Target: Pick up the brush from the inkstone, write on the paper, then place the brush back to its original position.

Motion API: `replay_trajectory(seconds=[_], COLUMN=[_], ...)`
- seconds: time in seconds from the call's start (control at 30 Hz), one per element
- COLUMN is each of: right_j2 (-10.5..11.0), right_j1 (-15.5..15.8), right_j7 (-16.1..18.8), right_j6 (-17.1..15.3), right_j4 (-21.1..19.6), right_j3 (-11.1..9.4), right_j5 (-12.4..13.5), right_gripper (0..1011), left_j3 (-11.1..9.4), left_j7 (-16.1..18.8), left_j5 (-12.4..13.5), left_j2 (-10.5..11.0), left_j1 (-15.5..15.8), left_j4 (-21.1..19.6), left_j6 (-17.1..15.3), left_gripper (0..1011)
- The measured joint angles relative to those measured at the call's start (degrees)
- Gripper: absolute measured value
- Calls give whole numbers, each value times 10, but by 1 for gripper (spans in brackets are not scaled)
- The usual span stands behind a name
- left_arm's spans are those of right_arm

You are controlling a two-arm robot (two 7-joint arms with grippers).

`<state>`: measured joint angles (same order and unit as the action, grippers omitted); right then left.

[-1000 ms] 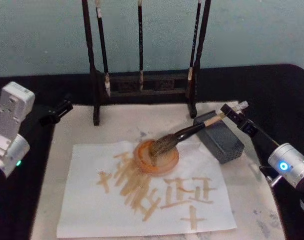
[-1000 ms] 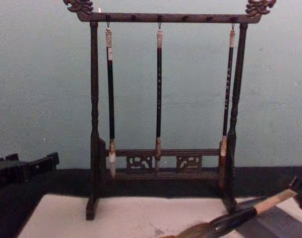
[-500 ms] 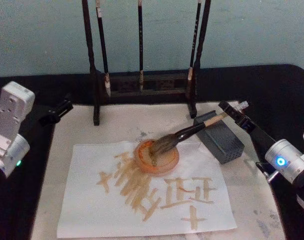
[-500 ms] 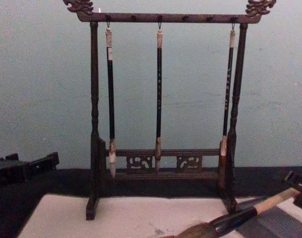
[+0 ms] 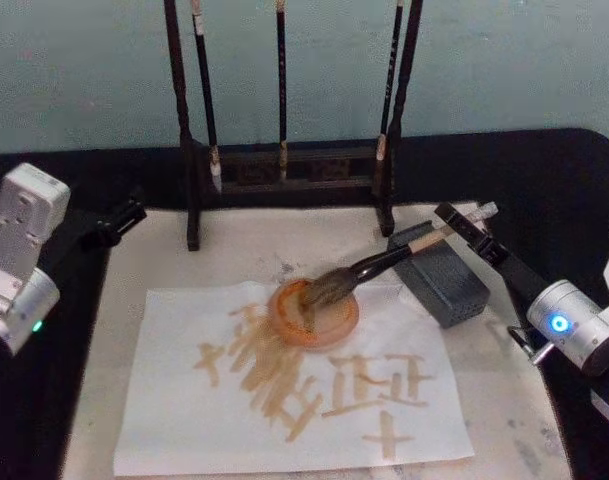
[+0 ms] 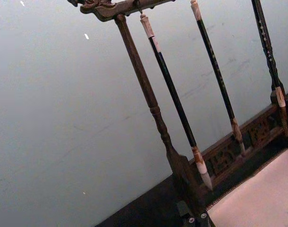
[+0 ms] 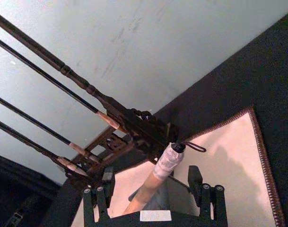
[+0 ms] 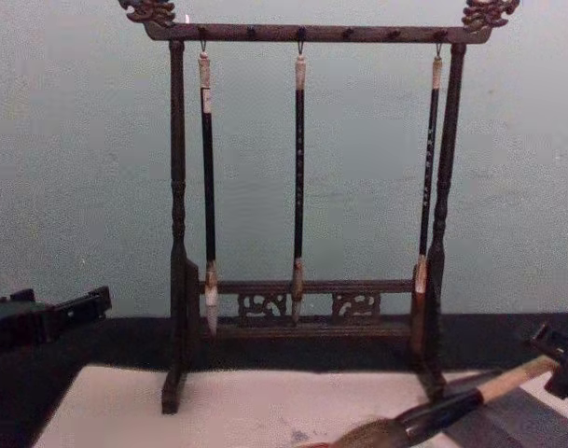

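The brush (image 5: 384,262) lies slanted, its bushy bristles in a round orange dish (image 5: 329,325) on the paper (image 5: 174,420) and its black shaft resting across the dark grey inkstone (image 5: 449,285). Tan strokes cover the paper's middle. My right gripper (image 5: 462,226) stands open at the brush's upper end. In the right wrist view its fingers (image 7: 195,177) flank the tan shaft and white looped end of the brush (image 7: 158,172) with a gap on each side. In the chest view the brush (image 8: 451,406) sits low at the right beside the right gripper (image 8: 559,359). My left gripper (image 5: 109,222) is parked at the left.
A dark carved wooden rack (image 5: 284,170) with three thin hanging brushes stands behind the paper, right behind the inkstone's far corner. An off-white felt mat (image 5: 244,250) lies under everything, on a black tabletop. A pale blue-green wall closes the back.
My right arm has shifted slightly left and back along the brush's end. The left gripper has not moved. The brush, the dish and the inkstone have not moved.
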<state>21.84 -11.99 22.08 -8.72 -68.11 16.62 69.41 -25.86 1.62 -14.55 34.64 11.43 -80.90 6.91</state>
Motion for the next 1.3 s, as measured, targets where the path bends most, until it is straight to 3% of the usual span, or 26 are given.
replay_trajectory(seconds=[0.87,1.3], right_j2=[-2,4], right_j1=[-6,-10], right_j7=[20,29], right_j6=[-2,8], right_j4=[21,23], right_j3=[9,18], right_j5=[75,81], right_gripper=[1001,1001], left_j3=[0,0], left_j7=[0,0], left_j5=[0,0], left_j2=[0,0], left_j1=[0,0], left_j4=[0,0], left_j6=[0,0], left_gripper=[1002,1002])
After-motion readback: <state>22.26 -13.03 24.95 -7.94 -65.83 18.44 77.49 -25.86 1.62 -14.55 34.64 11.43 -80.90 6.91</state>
